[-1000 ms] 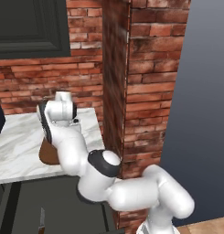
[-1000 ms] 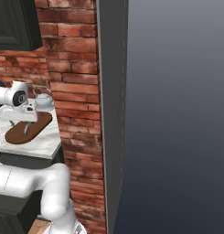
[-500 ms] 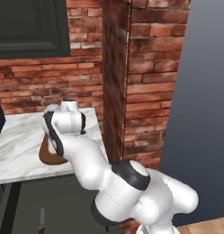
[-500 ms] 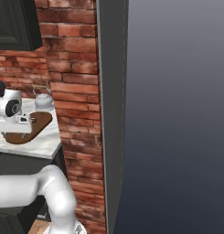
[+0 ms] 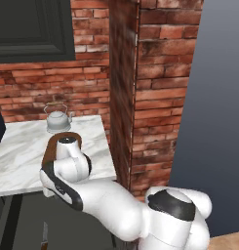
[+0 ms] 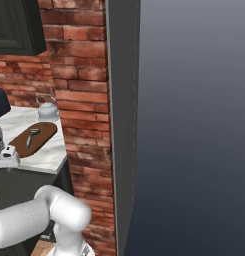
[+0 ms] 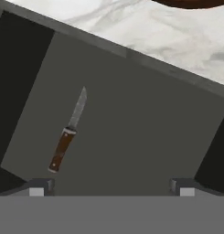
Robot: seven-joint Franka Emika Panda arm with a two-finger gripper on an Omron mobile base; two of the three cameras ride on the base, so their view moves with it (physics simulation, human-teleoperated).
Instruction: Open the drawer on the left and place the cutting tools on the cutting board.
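Note:
The drawer (image 7: 141,128) is pulled out below the counter, its dark grey inside showing at the lower left (image 5: 23,217). In it lies the brown-handled knife (image 7: 67,135), with its thin blade toward the counter (image 5: 44,235). My gripper (image 7: 111,189) hangs open above the drawer with nothing between its fingertips (image 7: 38,187), and the knife is slightly left of its centre. The oval dark-brown cutting board (image 6: 36,140) lies on the marble counter, and the silver-grey peeler (image 6: 32,136) rests on it. My arm hides most of the board (image 5: 55,144) in the left base view.
A grey kettle (image 5: 57,120) stands on the white marble countertop (image 5: 18,151) behind the board, against the brick wall. A brick pillar (image 5: 126,97) rises right of the counter. A dark cabinet (image 5: 28,29) hangs above.
My hand has swung from above the cutting board forward and down over the open drawer. The jaws have stayed open. The peeler lies on the board.

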